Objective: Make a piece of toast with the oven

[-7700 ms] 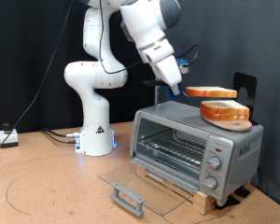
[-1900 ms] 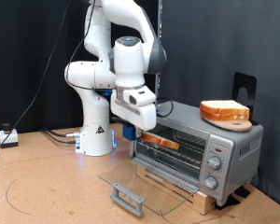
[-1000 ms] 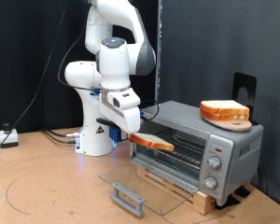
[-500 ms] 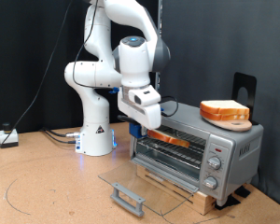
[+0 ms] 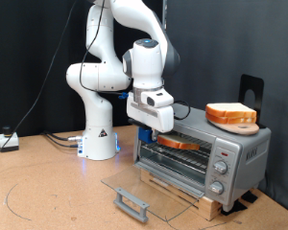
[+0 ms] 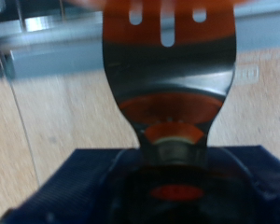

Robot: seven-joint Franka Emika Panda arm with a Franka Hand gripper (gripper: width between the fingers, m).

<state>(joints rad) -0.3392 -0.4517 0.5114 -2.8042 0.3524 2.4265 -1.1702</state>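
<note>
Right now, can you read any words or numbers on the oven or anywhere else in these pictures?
No text can be read anywhere.
The oven: marks around its two knobs are too small to read.
The robot arm and its gripper, at the oven's open front: no readable label shows.
The stack of slices on the oven's top: no writing.
Wrist view: too blurred; only a spatula-like tool, no letters.

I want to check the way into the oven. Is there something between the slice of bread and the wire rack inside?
Nothing visible blocks it. The oven has its glass door folded down flat, so the mouth is open. The piece of toast is already at the opening, just above the wire rack. The hand is at the mouth, beside the toast.
</note>
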